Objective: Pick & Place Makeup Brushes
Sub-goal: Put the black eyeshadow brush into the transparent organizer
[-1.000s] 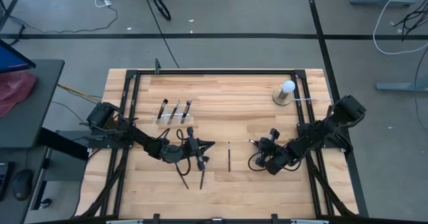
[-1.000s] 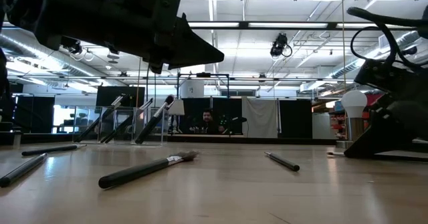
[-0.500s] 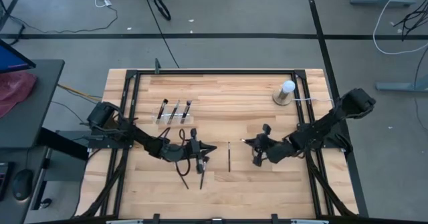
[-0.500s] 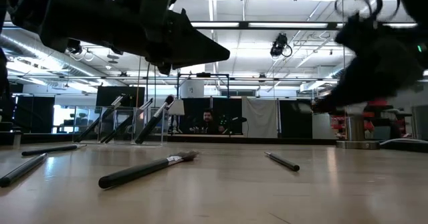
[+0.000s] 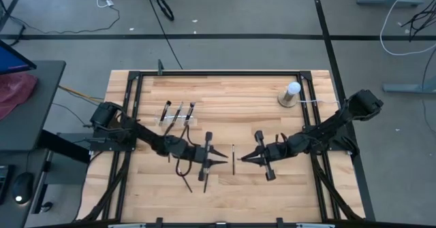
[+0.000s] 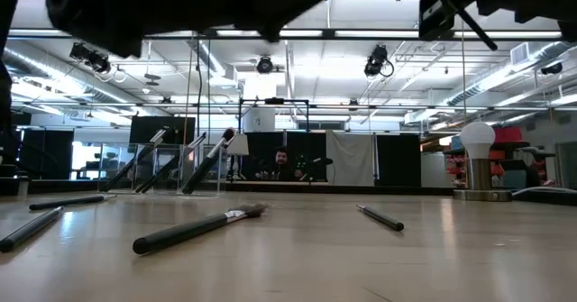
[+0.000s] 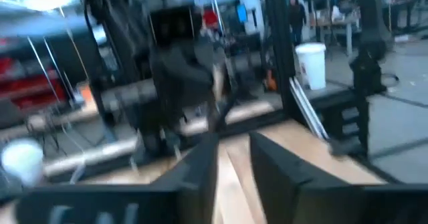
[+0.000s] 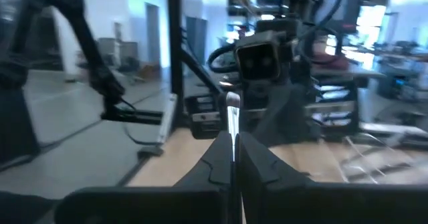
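Note:
My right gripper (image 5: 243, 160) hangs above the table's middle, shut on a thin makeup brush (image 8: 232, 114). The brush also shows as a slanted dark stick in the low view (image 6: 471, 24). My left gripper (image 5: 223, 161) faces it from the left, open and empty (image 7: 234, 147). One brush (image 5: 233, 158) lies flat on the wood between and below the two grippers. Two more brushes (image 5: 204, 172) lie near the left arm. Three brushes stand tilted in a clear holder (image 5: 178, 114) at the far left. My right gripper pinches the thin brush between its two fingertips (image 8: 221, 158). The silvery part (image 8: 232, 107) sticks out past the tips. The fingers are about level and point toward the table's left. The brush is lifted clear of the table.
A white ball on a round base (image 5: 291, 93) stands at the far right. Several brushes lie on the wood in the low view (image 6: 194, 231), (image 6: 380, 217), (image 6: 68, 201). A black frame (image 5: 218, 73) runs round the tabletop.
My right gripper has gone from the table's right side toward the middle and has risen, carrying the brush. My left gripper has gone right toward it and has risen. The two now face each other tip to tip. The brushes on the table have stayed still.

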